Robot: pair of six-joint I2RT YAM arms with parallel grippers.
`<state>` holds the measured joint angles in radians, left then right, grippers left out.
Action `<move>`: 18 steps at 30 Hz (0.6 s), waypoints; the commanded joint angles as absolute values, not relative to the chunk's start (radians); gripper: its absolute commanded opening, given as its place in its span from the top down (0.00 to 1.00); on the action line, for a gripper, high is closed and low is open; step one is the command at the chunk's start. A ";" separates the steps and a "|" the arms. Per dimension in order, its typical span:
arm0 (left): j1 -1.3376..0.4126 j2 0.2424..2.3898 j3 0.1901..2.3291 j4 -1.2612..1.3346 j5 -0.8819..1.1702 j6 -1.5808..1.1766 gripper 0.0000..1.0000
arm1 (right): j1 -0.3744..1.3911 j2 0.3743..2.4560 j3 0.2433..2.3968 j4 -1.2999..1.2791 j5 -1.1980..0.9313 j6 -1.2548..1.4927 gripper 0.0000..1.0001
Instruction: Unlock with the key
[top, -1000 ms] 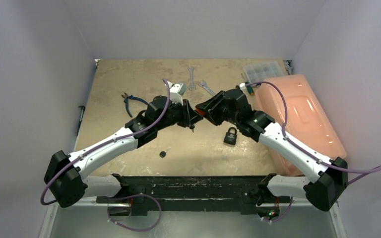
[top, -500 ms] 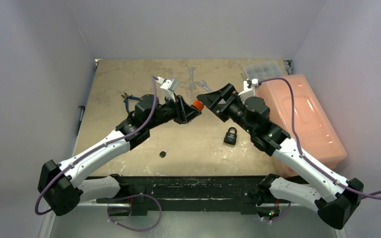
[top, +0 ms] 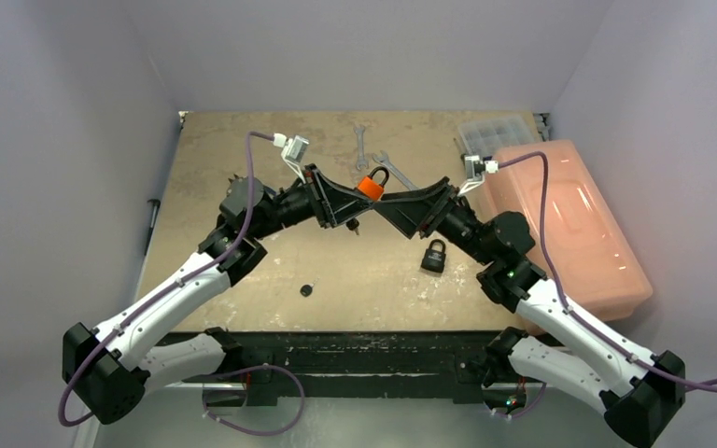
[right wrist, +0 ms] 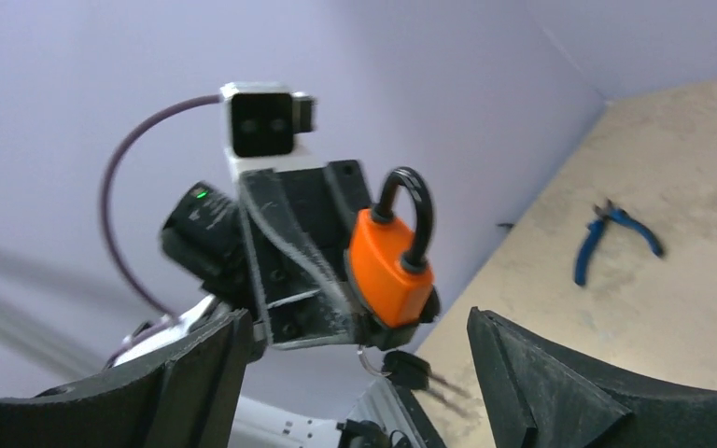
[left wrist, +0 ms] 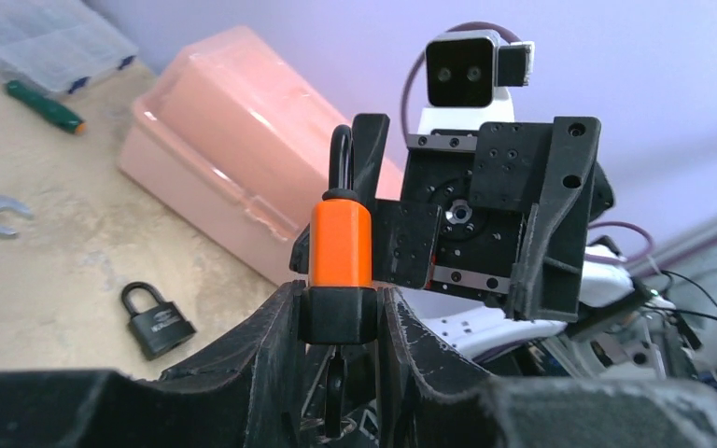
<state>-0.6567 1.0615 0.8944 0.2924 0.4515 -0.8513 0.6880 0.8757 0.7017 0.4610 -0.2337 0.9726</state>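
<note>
At the centre of the overhead view, I see my left gripper raised above the tan wooden table, its jaws clamped on the bottom of an orange-bodied padlock with a black shackle. On the left wrist camera the lock stands upright, shackle up, pinched between both fingers. A black-headed key hangs on a small ring just under the lock body; I cannot tell whether a key sits in the keyhole. My right gripper faces the lock from the right, just beside it, with its jaws spread wide and holding nothing. Its two fingers frame the lock in the right wrist view without touching it. A second, all-black padlock lies flat on the table, below and right of centre. At the right edge sits a pink translucent plastic tub, with a clear plastic compartment box behind it. Two grey metal spanners lie at upper centre, and blue-handled pliers lie at the table's left side.
</note>
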 commanded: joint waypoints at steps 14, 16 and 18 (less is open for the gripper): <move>-0.652 1.012 0.914 0.547 0.604 -0.958 1.00 | 0.685 0.923 0.819 0.709 -0.386 0.890 0.34; -0.653 1.016 0.913 0.557 0.604 -0.961 1.00 | 0.685 0.933 0.829 0.705 -0.388 0.891 0.38; -0.652 1.019 0.911 0.564 0.606 -0.966 1.00 | 0.685 0.941 0.835 0.706 -0.385 0.893 0.44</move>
<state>-0.6567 1.0336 0.8997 0.4408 0.5949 -0.9394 0.6876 0.9333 0.7761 0.6521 -0.3626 0.9073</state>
